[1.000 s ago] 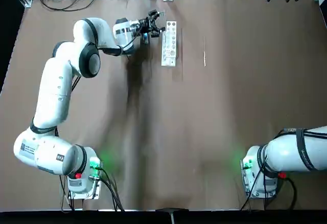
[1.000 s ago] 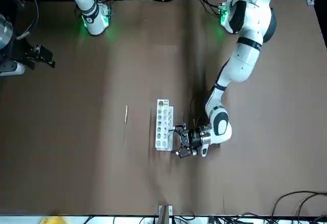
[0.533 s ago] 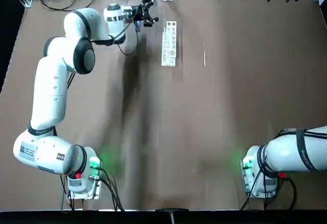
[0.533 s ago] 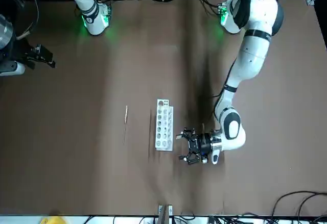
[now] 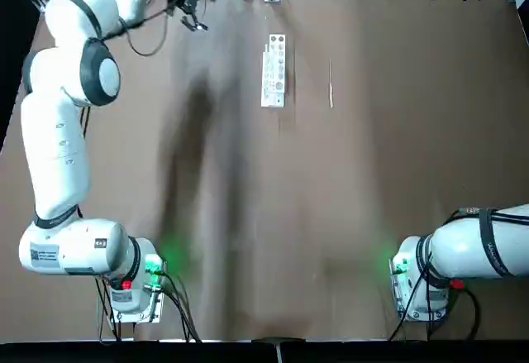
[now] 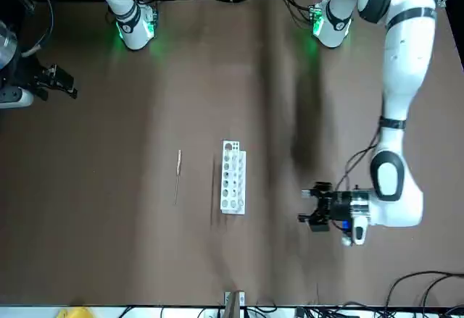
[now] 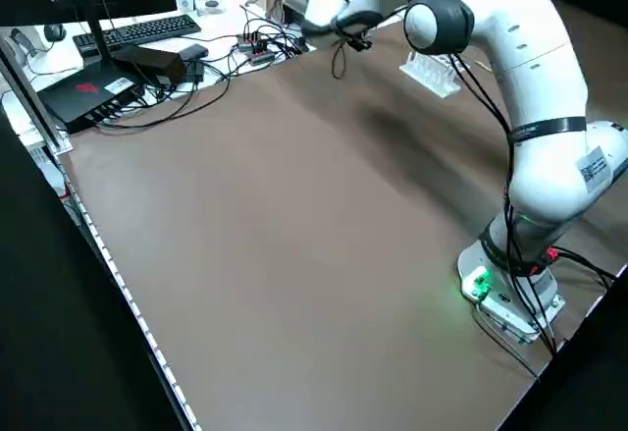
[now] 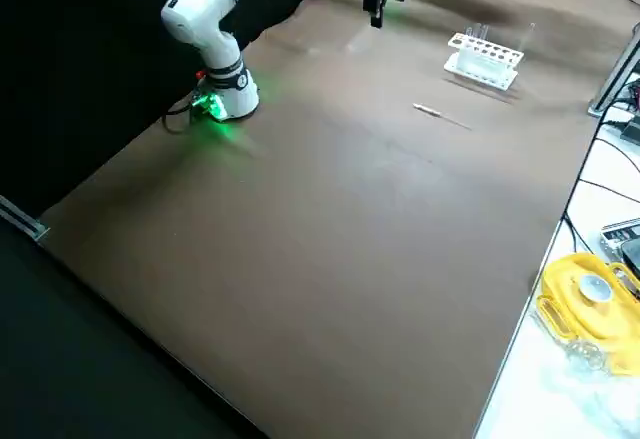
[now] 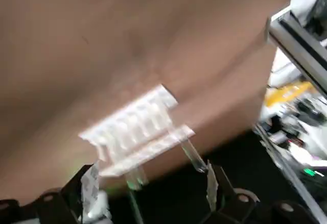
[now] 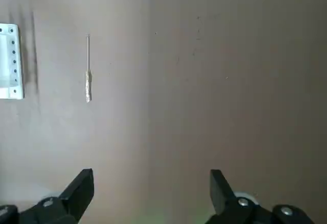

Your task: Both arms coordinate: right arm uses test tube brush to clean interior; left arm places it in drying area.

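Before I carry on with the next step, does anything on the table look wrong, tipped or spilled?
Nothing stands out: the white rack stands upright, the brush lies flat beside it, and no spill shows. The left gripper, open, is clear of both.

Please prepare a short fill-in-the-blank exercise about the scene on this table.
The white test tube rack stands on the ____. The test tube brush lies on the robot's ____ side of the rack. The left gripper, beyond the rack's other side, has its jaws ____.

Missing words: table; right; open
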Controlling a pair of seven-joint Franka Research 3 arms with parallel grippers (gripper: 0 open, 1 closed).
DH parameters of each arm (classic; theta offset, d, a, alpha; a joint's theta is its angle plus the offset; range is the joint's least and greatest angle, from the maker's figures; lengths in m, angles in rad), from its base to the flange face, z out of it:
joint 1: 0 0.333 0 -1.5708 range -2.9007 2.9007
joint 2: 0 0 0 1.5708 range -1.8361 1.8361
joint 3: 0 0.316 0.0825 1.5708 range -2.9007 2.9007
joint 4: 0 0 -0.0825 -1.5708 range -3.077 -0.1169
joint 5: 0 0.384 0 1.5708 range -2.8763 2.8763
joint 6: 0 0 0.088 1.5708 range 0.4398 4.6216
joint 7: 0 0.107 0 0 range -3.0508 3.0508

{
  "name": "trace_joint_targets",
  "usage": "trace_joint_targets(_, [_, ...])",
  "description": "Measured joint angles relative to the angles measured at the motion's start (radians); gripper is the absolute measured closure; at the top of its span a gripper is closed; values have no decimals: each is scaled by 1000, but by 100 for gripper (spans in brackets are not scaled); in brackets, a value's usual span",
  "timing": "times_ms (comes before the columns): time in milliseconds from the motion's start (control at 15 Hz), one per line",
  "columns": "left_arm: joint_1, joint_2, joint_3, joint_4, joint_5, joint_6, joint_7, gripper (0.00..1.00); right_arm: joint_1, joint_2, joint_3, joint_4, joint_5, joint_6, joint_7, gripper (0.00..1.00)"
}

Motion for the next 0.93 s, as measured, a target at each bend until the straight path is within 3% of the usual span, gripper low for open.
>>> trace_joint_targets(400, [28, -189, 12, 1, 510, -103, 19, 1, -6, 0, -5, 0, 0, 0, 2, 0])
trace_joint_targets(600, [42, -297, 17, 0, 698, -165, 137, 1, -20, 0, -7, 0, 0, 1, 2, 0])
trace_joint_targets(667, [45, -366, 17, -3, 811, -176, 233, 1, -22, 0, -8, 0, 0, -1, 2, 0])
trace_joint_targets(933, [43, -532, 13, -58, 924, -191, 444, 1, -23, 0, -8, 0, 0, -1, 2, 0])
